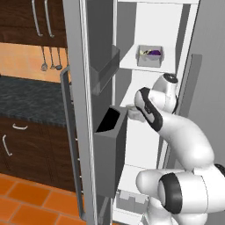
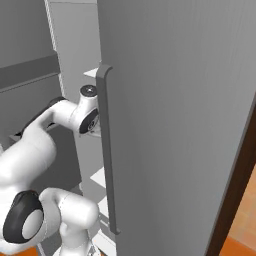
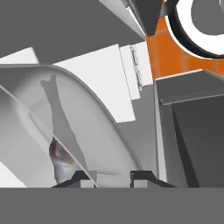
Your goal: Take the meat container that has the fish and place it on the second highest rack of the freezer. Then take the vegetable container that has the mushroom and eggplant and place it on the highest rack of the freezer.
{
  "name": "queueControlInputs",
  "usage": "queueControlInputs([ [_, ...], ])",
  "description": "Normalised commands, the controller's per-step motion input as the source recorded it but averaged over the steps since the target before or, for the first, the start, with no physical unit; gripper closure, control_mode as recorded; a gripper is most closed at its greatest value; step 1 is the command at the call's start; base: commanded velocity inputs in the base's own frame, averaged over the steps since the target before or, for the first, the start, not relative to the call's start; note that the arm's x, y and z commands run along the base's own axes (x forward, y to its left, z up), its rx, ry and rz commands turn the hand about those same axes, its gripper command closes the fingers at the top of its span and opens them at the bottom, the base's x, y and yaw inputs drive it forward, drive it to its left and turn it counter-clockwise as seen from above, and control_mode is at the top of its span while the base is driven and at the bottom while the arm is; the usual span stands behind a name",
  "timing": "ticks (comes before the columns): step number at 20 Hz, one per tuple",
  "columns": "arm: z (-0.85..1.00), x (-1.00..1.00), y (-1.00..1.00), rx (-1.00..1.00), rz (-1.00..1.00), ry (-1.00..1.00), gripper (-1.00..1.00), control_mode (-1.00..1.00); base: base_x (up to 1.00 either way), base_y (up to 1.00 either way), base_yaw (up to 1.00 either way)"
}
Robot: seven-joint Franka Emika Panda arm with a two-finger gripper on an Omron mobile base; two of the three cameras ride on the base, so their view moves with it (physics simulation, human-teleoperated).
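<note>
A pale grey meat container (image 3: 100,131) lies close under the hand, and the fish (image 3: 61,157) shows inside it as a slim grey shape. My gripper (image 3: 111,177) is shut on the tub's rim, one fingertip (image 3: 81,177) on each side of the narrow end. From the left base, the container (image 1: 134,113) hangs inside the open freezer (image 1: 149,26), beside my wrist and below a white shelf (image 1: 132,66). On that shelf stands the vegetable container (image 1: 150,56) holding the purple eggplant and the mushroom. My forearm hides the fingers there.
The freezer door stands open on the left with dark grey bins (image 1: 110,145) close to my hand. Another tub (image 1: 132,200) sits low in the freezer. The closed fridge door and its long handle (image 2: 107,150) stand right of the arm. A dark counter (image 1: 26,96) lies left.
</note>
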Motion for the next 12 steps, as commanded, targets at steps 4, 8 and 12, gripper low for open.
queueControlInputs([
  [4,-0.40,0.29,0.00,0.00,0.00,-0.12,1.00,-1.00,0.00,0.00,0.00],
  [8,0.00,0.70,0.00,0.00,0.00,-0.07,1.00,-1.00,0.00,0.00,0.00],
  [12,-0.01,0.74,0.00,0.00,0.00,-0.08,1.00,-1.00,0.00,0.00,0.00],
])
